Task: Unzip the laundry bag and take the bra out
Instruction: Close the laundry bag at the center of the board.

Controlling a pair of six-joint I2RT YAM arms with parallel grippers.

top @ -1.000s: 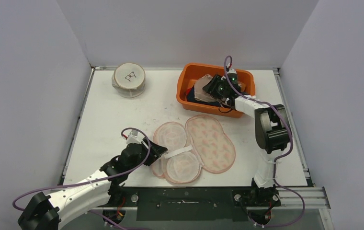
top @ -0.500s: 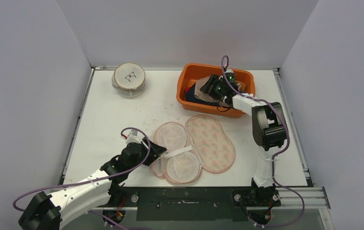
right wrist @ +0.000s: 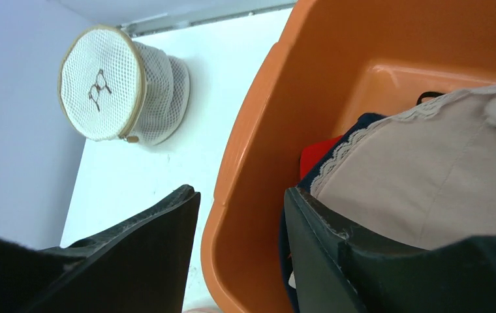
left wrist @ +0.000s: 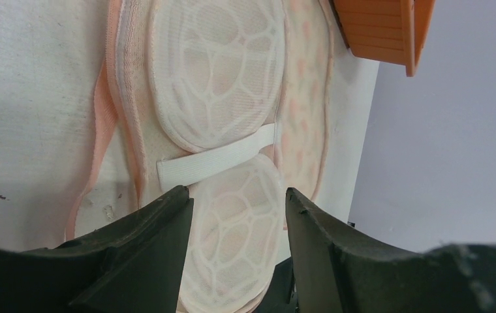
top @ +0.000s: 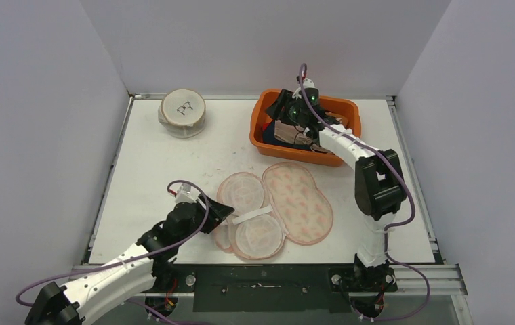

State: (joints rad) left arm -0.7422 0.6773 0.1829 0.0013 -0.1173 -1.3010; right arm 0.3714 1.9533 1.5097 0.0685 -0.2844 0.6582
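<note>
Left gripper [left wrist: 237,199]: jaws spread, empty, low over near-left edge of laundry bag [top: 299,203]. Bag lies unzipped, splayed flat on desk [top: 153,169]. Farther: right gripper [right wrist: 240,195] over orange bin [right wrist: 258,117], jaws spread, holding nothing. Beige bra [right wrist: 428,176] lies inside bin atop dark clothes. Likely next step: right arm should lower back into bin, jaws closing. Round mesh bag [top: 183,113] at far left.

The left arm [top: 116,267] and right arm [top: 375,179] were built of white links and black joint housings. A purple cable [top: 187,182] was strung along each and looped free near the wrist. Green lights [top: 313,99] were lit on the right wrist. The left end effector [left wrist: 239,195] and right end effector [right wrist: 240,192] were fitted with matte black, wedge-shaped fingers [left wrist: 147,254].
</note>
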